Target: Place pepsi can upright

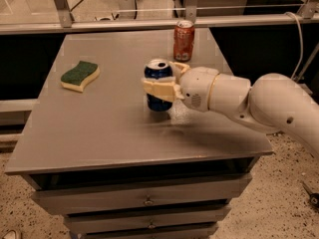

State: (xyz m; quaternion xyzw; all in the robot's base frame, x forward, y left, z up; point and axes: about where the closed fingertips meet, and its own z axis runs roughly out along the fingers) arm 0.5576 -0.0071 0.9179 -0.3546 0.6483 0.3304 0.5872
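As it hangs above table (89, 128), claw (163, 79) lets go of pepsi can (159, 103) (upright).

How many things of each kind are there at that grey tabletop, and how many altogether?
Drink cans: 2, the pepsi can being released by the gripper mid-table, and the red-orange soda can at the back edge.
Sponges: 1, the green sponge at the left.
Total: 3.

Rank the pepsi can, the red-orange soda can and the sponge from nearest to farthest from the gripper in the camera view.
1. pepsi can, mid-table, between the fingers of the gripper.
2. red-orange soda can, behind it, at the back edge.
3. sponge, far left.
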